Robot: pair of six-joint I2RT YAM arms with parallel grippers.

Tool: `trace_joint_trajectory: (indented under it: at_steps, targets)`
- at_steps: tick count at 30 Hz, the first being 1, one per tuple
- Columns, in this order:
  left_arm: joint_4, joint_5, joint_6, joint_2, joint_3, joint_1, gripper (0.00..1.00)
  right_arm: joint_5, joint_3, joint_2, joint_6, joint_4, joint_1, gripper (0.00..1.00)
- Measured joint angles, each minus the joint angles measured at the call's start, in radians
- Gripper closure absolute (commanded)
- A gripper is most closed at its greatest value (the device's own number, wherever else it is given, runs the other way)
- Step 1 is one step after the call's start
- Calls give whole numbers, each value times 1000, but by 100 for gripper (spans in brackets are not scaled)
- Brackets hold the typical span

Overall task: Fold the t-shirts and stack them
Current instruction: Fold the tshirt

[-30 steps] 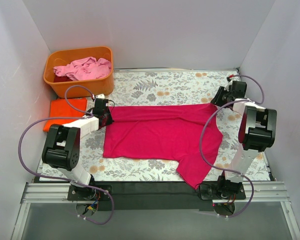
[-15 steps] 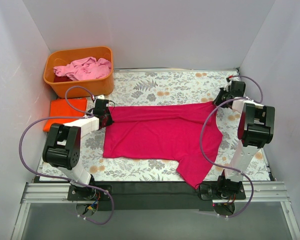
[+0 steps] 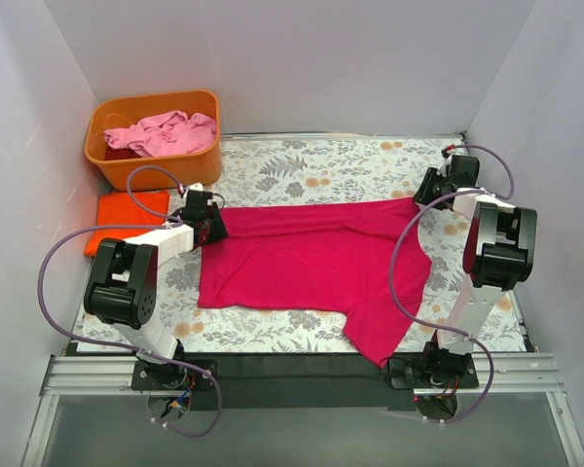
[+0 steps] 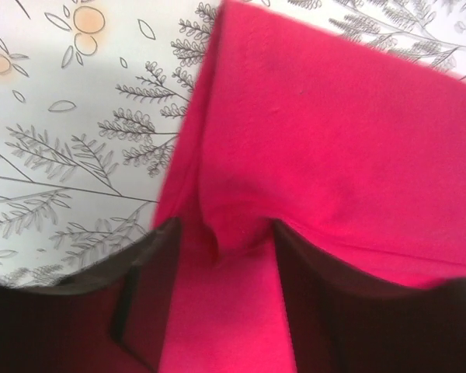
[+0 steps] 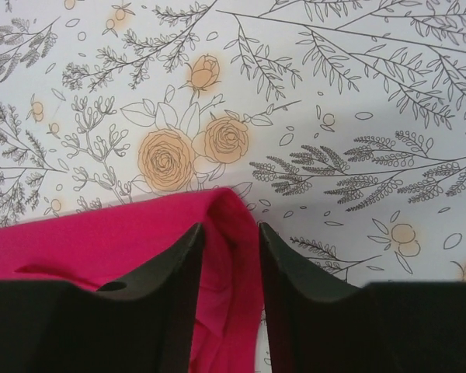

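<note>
Magenta-red t-shirt (image 3: 311, 258) lies spread across the floral table (image 3: 302, 165). The left gripper (image 4: 221, 233) has its jaws open at the shirt's far-left corner, a fold of cloth bunched between them. Over to the right gripper (image 5: 229, 229) — jaws open around the far-right corner, a ridge of fabric loose between.

left gripper (image 3: 218, 224): jaws opened | magenta-red t-shirt (image 3: 311, 258): near-left corner slid outward
</note>
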Motion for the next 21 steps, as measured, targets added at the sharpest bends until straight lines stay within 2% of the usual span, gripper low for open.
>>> trace_joint_trajectory:
  at_steps: [5, 10, 14, 21]
  targets:
    - [-34, 18, 2, -29, 9, 0, 28, 17, -21, -88, -47, -33, 31, 61]
    - [-70, 30, 14, -144, 12, 1, 23, -7, -49, -194, -106, -51, 95, 62]
    - [-65, 48, 28, -293, -6, 1, 21, -32, -60, -204, -181, -76, 158, 62]
    - [-64, 103, 43, -578, -201, 1, 20, -64, -46, -153, -323, -155, 250, 63]
